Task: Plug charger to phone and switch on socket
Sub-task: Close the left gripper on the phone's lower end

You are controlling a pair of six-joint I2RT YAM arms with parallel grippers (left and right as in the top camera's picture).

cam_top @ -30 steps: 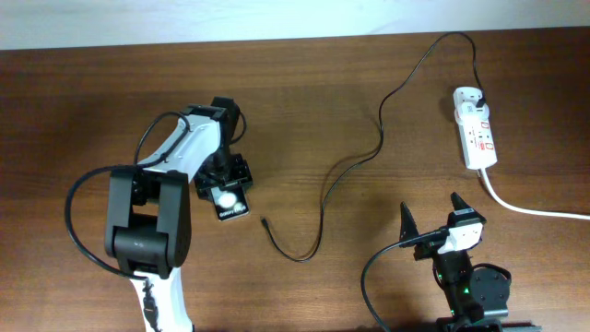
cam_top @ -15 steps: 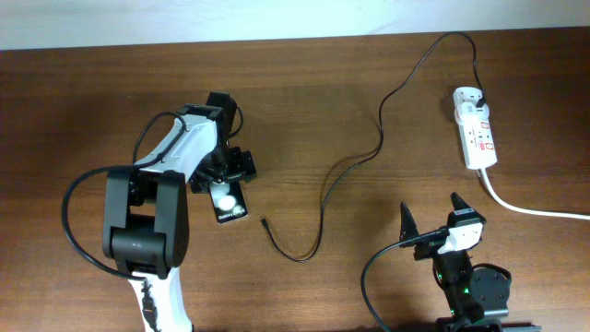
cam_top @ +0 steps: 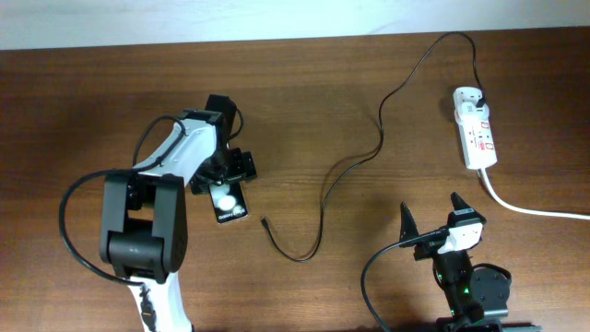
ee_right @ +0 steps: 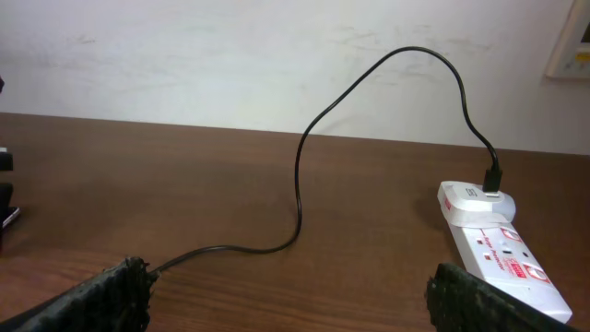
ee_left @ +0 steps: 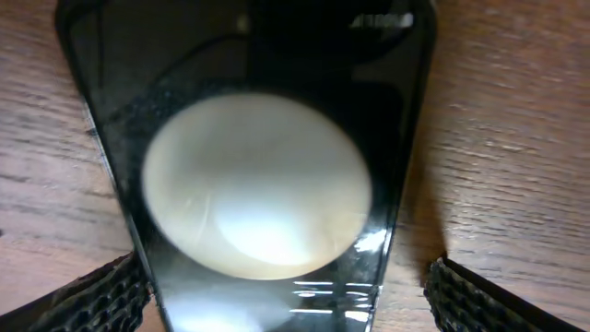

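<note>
left arm [cam_top: 175, 157]: reaches from the near edge over the left-centre of the table [cam_top: 92, 92].
left claw [ee_left: 290, 295]: jaws spread wide, gripping nothing. One fingertip sits on each long side of the phone [cam_top: 230, 203]. Can't tell if the pads touch it.
phone: flat on the table left of centre, screen up, slightly skewed. The wrist view shows a big white round spot on the glass.
tip [cam_top: 265, 220]: free end of the charger [cam_top: 319, 226], lying on the wood just right of the phone, apart from it, not plugged in.
charger: curls toward the near edge by the tip, snakes up through the centre, arcs near the far edge, then drops to the plug [cam_top: 480, 95].
right claw [cam_top: 430, 205]: at the near edge, right of centre, jaws wide open and empty, apart from charger and socket [cam_top: 477, 138].
plug: seated in the socket's far end.
socket: near the right edge, far half, lying far-to-near. Red markings on top, switch position too small to tell.
white cord [cam_top: 525, 210]: leaves the socket's near end and runs off the right edge.
</note>
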